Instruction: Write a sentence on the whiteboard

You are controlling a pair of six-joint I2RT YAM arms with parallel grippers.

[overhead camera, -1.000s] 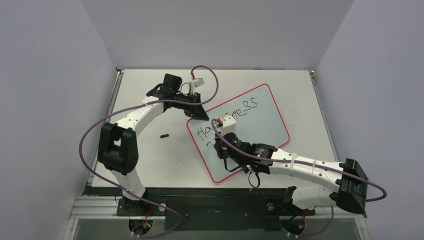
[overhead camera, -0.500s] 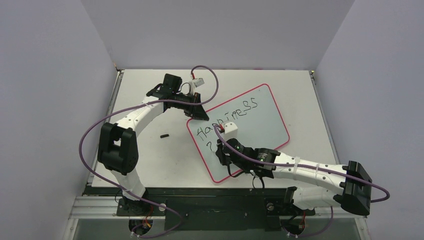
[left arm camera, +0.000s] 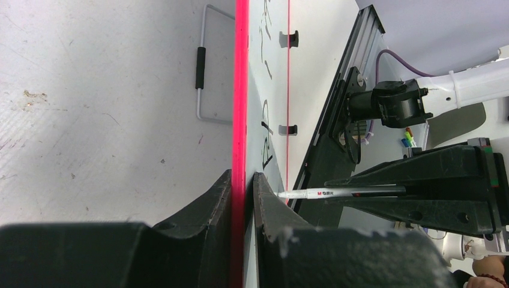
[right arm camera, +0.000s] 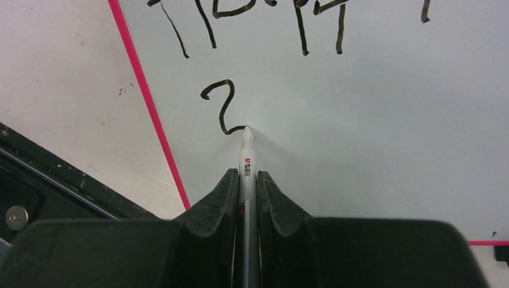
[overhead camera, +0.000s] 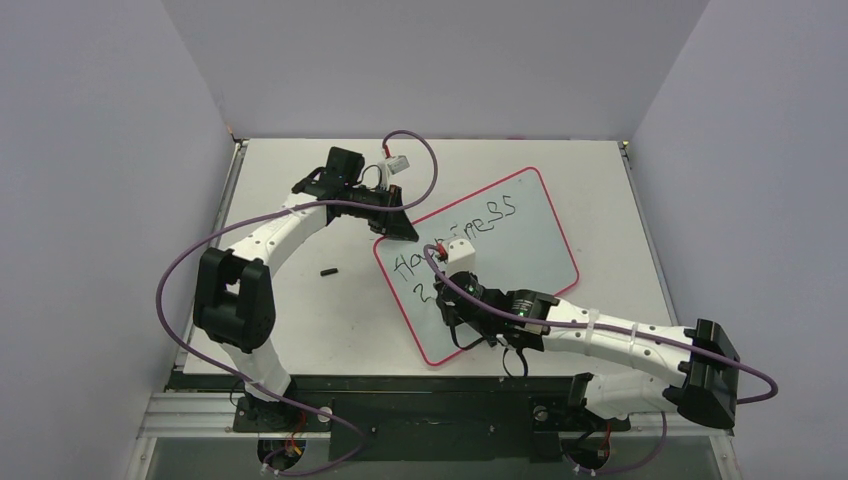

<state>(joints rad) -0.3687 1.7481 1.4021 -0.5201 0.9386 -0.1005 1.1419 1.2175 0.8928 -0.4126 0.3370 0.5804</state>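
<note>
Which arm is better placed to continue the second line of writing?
Right. The right gripper holds the marker with its tip on the whiteboard; the left gripper clamps the board's rim.

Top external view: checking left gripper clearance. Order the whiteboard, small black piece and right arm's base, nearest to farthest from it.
1. whiteboard: rim clamped in the left gripper.
2. small black piece: left of the board.
3. right arm's base: bottom right.
</note>
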